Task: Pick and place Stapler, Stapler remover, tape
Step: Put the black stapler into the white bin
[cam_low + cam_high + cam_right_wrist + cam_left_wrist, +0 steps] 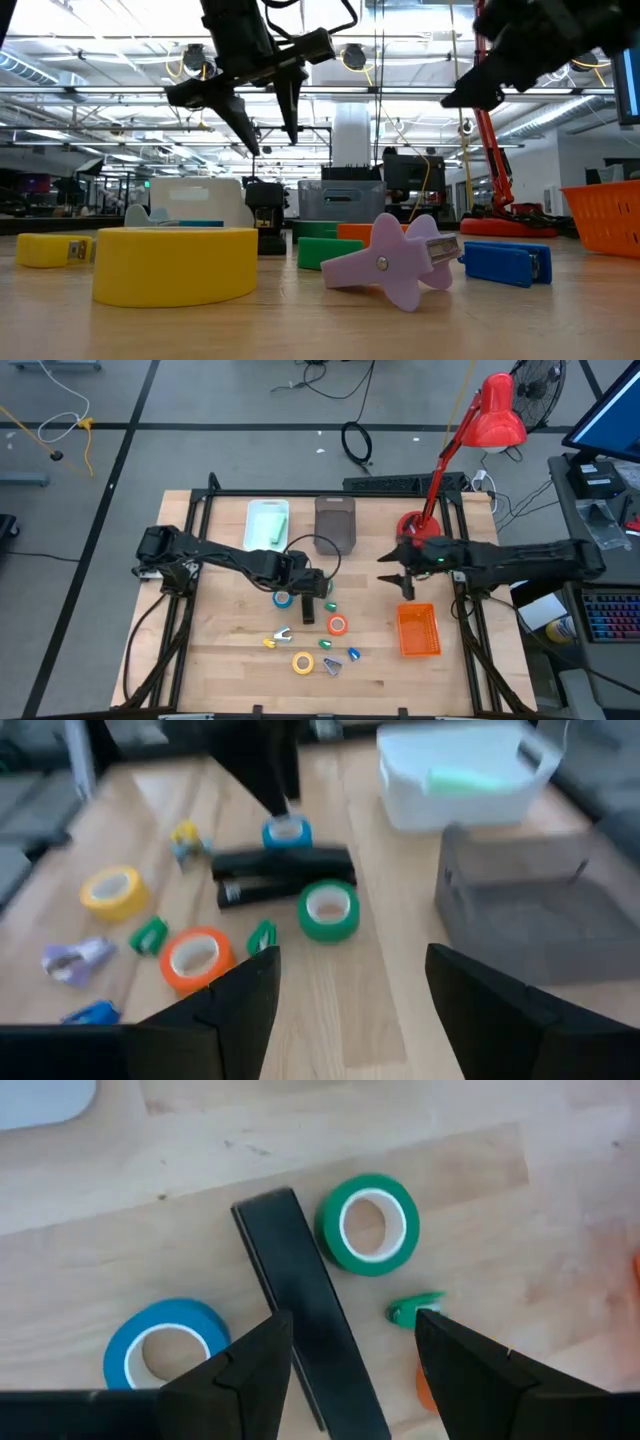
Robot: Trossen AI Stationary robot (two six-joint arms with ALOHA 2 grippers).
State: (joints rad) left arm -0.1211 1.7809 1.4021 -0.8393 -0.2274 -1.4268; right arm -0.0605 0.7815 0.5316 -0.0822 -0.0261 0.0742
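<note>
A black stapler (310, 1330) lies flat on the wooden table, with a green tape roll (368, 1223) and a blue tape roll (165, 1345) on either side of it. An orange roll (337, 625) and a yellow roll (302, 661) lie nearer the front. Small claw-shaped staple removers lie around them, among them a green one (410, 1310) and a purple one (395, 262). My left gripper (345, 1350) hangs open above the stapler, clear of the table (265, 125). My right gripper (395, 580) is open and empty, in the air (480, 90) right of the pile.
A white bin (267, 525) and a grey bin (335, 523) stand at the far side. An orange basket (418, 630) sits at the right. A red desk lamp (480, 420) stands at the far right corner. Bare wood shows at the table's left and near edges.
</note>
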